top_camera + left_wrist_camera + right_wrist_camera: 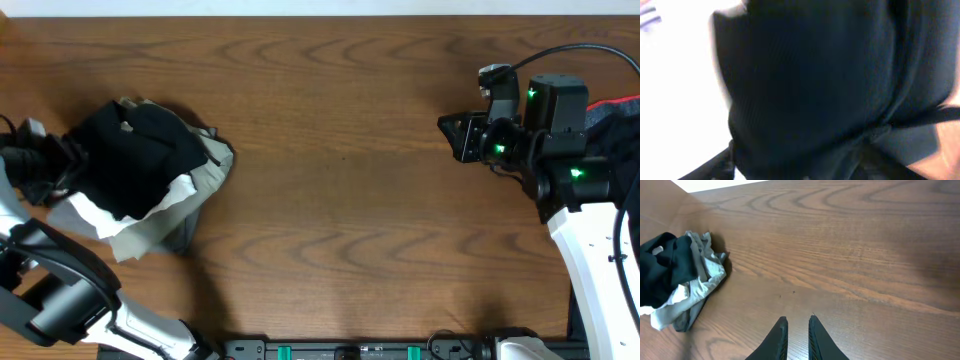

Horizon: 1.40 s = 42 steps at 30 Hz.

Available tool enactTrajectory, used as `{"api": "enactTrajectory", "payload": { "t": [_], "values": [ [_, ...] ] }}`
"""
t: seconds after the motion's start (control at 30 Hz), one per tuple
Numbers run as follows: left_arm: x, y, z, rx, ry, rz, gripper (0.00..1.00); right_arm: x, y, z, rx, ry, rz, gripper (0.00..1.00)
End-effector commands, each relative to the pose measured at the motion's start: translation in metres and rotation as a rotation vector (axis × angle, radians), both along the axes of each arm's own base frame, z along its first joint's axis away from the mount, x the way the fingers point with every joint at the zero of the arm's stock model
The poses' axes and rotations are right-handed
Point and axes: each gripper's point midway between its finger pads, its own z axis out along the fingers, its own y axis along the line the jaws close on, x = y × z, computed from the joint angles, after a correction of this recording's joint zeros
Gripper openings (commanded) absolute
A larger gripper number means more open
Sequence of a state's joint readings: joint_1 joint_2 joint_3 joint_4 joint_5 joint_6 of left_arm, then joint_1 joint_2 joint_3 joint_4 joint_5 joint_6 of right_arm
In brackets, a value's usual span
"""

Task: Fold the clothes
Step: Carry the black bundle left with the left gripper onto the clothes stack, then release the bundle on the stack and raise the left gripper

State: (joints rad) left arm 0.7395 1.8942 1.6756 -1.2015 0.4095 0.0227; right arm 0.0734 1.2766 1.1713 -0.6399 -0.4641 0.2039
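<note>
Pile (150,190): crumpled clothes at 9 o'clock on the table (350,220), close to its left edge. No piece lies flat or folded.
Black garment (135,160): bunched on top of the pile, covering most of it.
Pale garments (150,228): grey and white pieces under the black garment, showing at the pile's 3 o'clock side and spilling out toward 5 o'clock.
Left gripper (40,165): at the pile's 9 o'clock side, right against the black garment. Its wrist camera shows only blurred black fabric with white at the left. The jaws are apart.
Right gripper (797,336): at 3 o'clock on the table, well apart from the pile and pointing toward 9 o'clock over bare wood. The jaws stand a narrow gap apart and hold nothing.
</note>
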Motion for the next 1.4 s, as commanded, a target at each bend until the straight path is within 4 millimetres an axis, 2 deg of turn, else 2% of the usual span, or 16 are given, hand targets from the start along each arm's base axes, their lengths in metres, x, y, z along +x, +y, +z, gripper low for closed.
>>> {"api": "enactTrajectory", "payload": {
  "t": [0.0,0.1,0.2,0.27,0.33,0.43,0.5,0.6,0.7,0.73,0.77,0.8,0.97,1.27,1.37],
  "values": [
    [-0.011,0.011,0.011,0.05,0.055,0.097,0.98,-0.002,0.002,-0.003,0.02,0.024,-0.004,0.15],
    [-0.013,0.01,0.042,0.086,0.015,0.099,0.98,-0.002,0.002,-0.003,0.019,0.023,-0.003,0.17],
    [-0.017,0.002,0.092,0.164,-0.077,0.082,0.98,0.0,0.003,0.004,0.021,-0.008,0.006,0.21],
    [-0.017,-0.011,0.129,0.232,-0.173,0.026,0.98,0.002,0.008,0.016,0.028,-0.073,0.052,0.24],
    [-0.016,-0.042,0.174,0.284,-0.329,-0.091,0.98,0.003,0.016,0.036,0.037,-0.17,0.112,0.28],
    [-0.019,-0.103,0.234,0.375,-0.577,-0.329,0.98,0.005,0.018,0.067,0.029,-0.316,0.139,0.31],
    [-0.033,-0.148,0.264,0.452,-0.71,-0.521,0.98,0.004,0.018,0.087,0.019,-0.402,0.146,0.33],
    [-0.062,-0.2,0.291,0.543,-0.835,-0.712,0.98,-0.006,0.017,0.115,0.001,-0.517,0.156,0.36],
    [-0.085,-0.218,0.298,0.606,-0.86,-0.757,0.98,-0.017,0.015,0.131,-0.008,-0.57,0.151,0.51],
    [-0.093,-0.218,0.297,0.626,-0.848,-0.738,0.98,-0.023,0.014,0.137,-0.008,-0.586,0.15,0.62],
    [-0.097,-0.216,0.296,0.639,-0.837,-0.721,0.98,-0.027,0.014,0.14,-0.008,-0.594,0.15,0.88],
    [-0.102,-0.214,0.294,0.65,-0.822,-0.697,0.98,-0.031,0.014,0.144,-0.008,-0.604,0.15,0.99],
    [-0.122,-0.215,0.28,0.633,-0.756,-0.701,0.98,-0.05,0.012,0.141,-0.008,-0.573,0.151,0.99],
    [-0.123,-0.215,0.277,0.624,-0.742,-0.704,0.98,-0.067,0.012,0.096,-0.001,-0.351,0.161,0.99],
    [-0.123,-0.215,0.277,0.624,-0.742,-0.704,0.98,-0.071,0.012,0.087,-0.002,-0.303,0.16,0.99]
  ]
}}
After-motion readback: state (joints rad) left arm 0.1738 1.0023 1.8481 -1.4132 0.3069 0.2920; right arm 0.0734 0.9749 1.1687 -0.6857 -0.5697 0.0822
